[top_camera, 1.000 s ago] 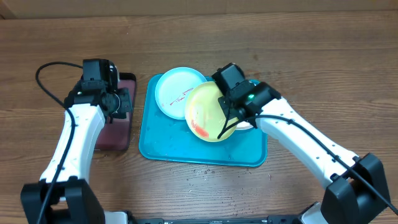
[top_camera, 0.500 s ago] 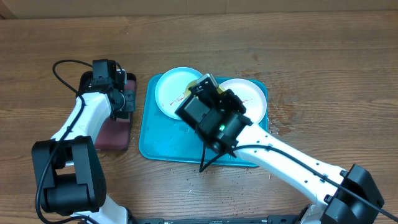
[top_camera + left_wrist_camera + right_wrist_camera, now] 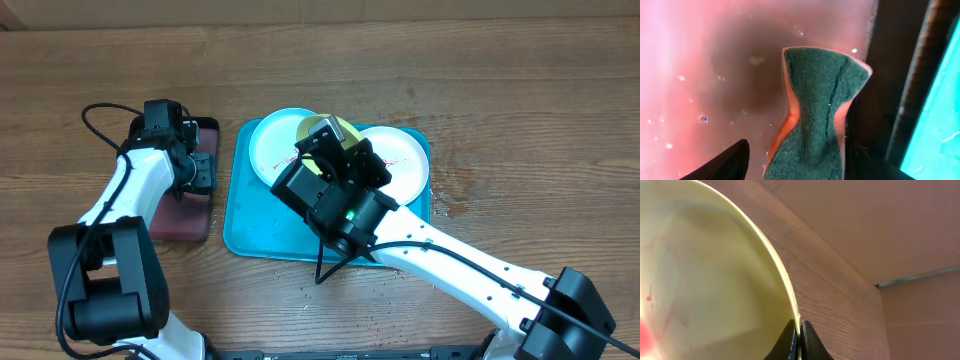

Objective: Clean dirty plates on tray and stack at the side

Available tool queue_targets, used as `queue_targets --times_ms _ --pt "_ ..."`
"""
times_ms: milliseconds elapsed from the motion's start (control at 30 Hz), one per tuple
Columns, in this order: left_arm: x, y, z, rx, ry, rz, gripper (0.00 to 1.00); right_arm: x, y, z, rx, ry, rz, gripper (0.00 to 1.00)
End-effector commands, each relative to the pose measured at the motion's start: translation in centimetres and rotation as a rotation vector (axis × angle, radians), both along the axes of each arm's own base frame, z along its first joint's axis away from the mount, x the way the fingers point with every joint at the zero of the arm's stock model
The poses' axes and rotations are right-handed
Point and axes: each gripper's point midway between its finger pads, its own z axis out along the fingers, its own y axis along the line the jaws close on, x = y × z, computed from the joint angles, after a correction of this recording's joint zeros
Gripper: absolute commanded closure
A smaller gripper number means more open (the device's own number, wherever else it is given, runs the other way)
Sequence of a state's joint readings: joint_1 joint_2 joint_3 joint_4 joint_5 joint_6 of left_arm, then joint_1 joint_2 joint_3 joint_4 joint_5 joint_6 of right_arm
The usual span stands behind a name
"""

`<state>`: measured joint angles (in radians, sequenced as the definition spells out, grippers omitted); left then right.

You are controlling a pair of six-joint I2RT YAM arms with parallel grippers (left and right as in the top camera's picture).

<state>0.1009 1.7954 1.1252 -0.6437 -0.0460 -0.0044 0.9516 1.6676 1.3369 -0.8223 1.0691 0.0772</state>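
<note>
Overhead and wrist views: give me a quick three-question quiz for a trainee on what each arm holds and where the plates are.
1. True or false: the right tool pinches the yellow-green plate by its rim.
2. What does the left tool hold? A) a sponge B) a cloth C) nothing
3. Fill in: ____ plates lie on the teal tray.

Key: 1 true; 2 C; 3 two, the light blue plate and the white plate.
</note>
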Motion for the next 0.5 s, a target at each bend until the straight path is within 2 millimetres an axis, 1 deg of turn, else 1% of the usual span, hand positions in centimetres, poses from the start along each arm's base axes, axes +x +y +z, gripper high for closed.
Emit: queue_targets --times_ms 0,67,100,133,167,200,233,267,400,467 --pt "0.0 -0.3 -1.6 -0.017 0.043 -0.005 0.35 0.0 -0.1 3.3 0.050 -0.082 -0.016 0.96" --pt "-0.3 -0.3 -2.3 -0.019 0.065 -0.005 0.39 0.0 -0.1 3.3 0.051 -0.083 -0.016 0.96" --pt "-0.5 -0.3 -2.7 -0.021 0.079 -0.005 0.43 0.0 -0.1 3.3 0.051 -0.083 -0.016 0.96" --pt "-0.8 -0.3 -3.1 -0.022 0.095 -0.005 0.49 0.0 -0.1 3.3 0.052 -0.084 -0.016 0.96" --pt "-0.9 -0.4 -3.2 -0.024 0.105 -0.005 0.61 0.1 -0.1 3.3 0.054 -0.085 -0.016 0.96" --pt "-1.1 -0.4 -3.4 -0.025 0.113 -0.005 0.76 0.1 -0.1 3.3 0.055 -0.085 -0.016 0.96" --pt "-1.1 -0.4 -3.5 -0.025 0.116 -0.005 0.94 0.1 0.0 3.3 0.057 -0.087 -0.016 0.96" --pt "-1.2 -0.4 -3.5 -0.025 0.118 -0.005 0.96 0.1 0.0 3.3 0.060 -0.089 -0.016 0.96" --pt "-0.8 -0.3 -3.1 -0.026 0.103 0.012 0.96 0.2 0.1 3.4 0.070 -0.096 -0.016 0.96" --pt "-0.5 -0.3 -2.5 -0.028 0.088 0.024 0.96 0.2 0.2 3.5 0.072 -0.097 -0.016 0.96"
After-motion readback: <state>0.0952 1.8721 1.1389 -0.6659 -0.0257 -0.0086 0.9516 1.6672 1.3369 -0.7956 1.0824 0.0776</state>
